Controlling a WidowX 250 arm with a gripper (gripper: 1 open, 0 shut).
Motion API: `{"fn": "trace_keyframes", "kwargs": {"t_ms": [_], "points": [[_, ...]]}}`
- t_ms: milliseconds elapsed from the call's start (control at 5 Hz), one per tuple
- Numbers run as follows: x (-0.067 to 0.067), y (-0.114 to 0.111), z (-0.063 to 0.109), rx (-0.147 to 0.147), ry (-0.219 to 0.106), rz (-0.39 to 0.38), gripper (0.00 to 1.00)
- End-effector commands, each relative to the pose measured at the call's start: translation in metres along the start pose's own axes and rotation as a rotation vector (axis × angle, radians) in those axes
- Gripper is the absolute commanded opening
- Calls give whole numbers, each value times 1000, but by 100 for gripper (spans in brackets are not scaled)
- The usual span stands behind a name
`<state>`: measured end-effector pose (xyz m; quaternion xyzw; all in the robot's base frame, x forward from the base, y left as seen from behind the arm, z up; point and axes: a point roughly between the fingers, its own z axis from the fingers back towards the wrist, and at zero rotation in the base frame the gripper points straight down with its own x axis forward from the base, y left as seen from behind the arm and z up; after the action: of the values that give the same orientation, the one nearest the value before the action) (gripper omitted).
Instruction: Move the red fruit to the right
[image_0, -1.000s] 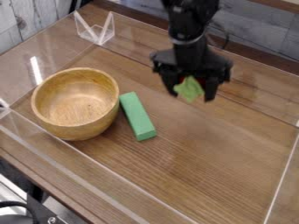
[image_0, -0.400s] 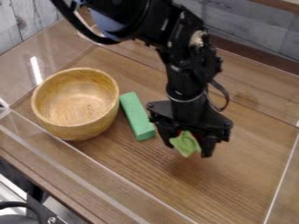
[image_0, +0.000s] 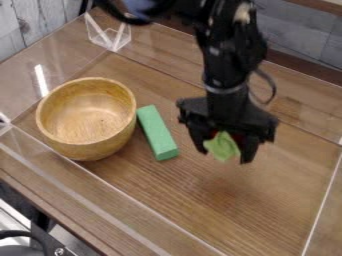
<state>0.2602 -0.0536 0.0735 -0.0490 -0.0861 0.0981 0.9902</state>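
Observation:
My black gripper (image_0: 226, 150) hangs just above the wooden table, right of centre, pointing straight down. Its fingers are closed around the red fruit (image_0: 222, 149). Mostly the fruit's light-green leafy top shows between them; the red body is partly hidden by the fingers. The fruit is held a little right of the green block and well right of the bowl.
A wooden bowl (image_0: 54, 100) stands at the left. A long green rectangular block (image_0: 158, 132) lies beside it. Clear plastic walls (image_0: 321, 215) fence the table on all sides, and a small clear stand (image_0: 107, 35) sits at the back left.
The gripper, holding the fruit, came down and forward from the back right toward the table's middle, then shifted slightly right and back.

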Motion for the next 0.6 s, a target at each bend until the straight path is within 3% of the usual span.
{"fn": "trace_keyframes", "kwargs": {"t_ms": [0,200,400], "points": [[15,5,10,-7,-29,-2,0],[16,6,10,0,-14,19,0],[12,9,-1,-11,12,-51,0]]}}
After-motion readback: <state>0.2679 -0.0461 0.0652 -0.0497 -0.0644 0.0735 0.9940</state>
